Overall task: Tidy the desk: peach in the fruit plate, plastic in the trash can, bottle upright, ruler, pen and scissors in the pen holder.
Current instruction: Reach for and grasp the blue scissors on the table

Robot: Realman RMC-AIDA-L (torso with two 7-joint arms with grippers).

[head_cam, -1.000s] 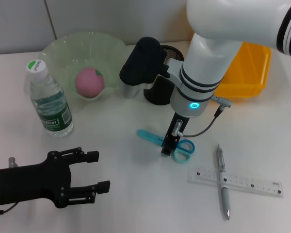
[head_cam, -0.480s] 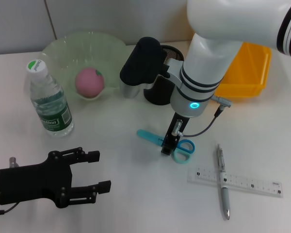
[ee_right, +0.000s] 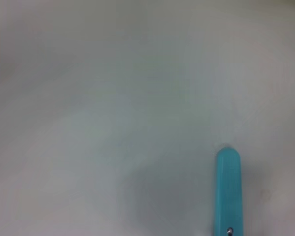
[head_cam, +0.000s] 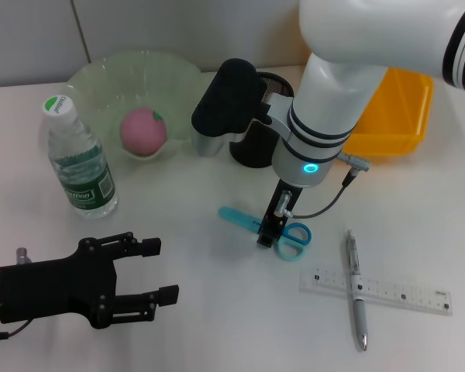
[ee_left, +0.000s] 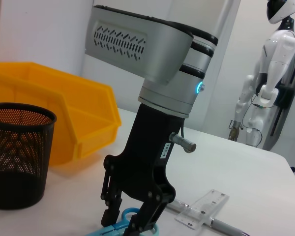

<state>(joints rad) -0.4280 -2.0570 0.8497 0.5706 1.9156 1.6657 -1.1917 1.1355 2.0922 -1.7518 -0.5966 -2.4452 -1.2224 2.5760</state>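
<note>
- Scissors (head_cam: 265, 227), small with a light-blue blade cover and blue loop handles, lie flat on the plain white desk (head_cam: 194, 325) at the centre of the head view, blade tip toward the left of the frame.
- Right gripper (head_cam: 266, 233) stands straight down over the scissors' middle; in the left wrist view its black fingers (ee_left: 111, 211) straddle the blue body with a gap between them, not yet clamped on it.
- Left gripper (head_cam: 159, 270) hovers at the lower left of the head view, fingers spread apart and holding nothing.
- Pink peach (head_cam: 143, 130) sits inside the wide translucent pale-green fruit plate (head_cam: 101, 74) at the upper left.
- Clear plastic water bottle (head_cam: 76, 163) with a green label stands upright just in front of the plate.
- Black wire-mesh pen holder (ee_left: 17, 155) stands behind the right arm at upper centre, with the bright yellow rectangular trash can (head_cam: 403, 116) to its right.
- Clear plastic ruler (head_cam: 395, 293) lies at the lower right, and a silver pen (head_cam: 356, 288) lies across it.
</note>
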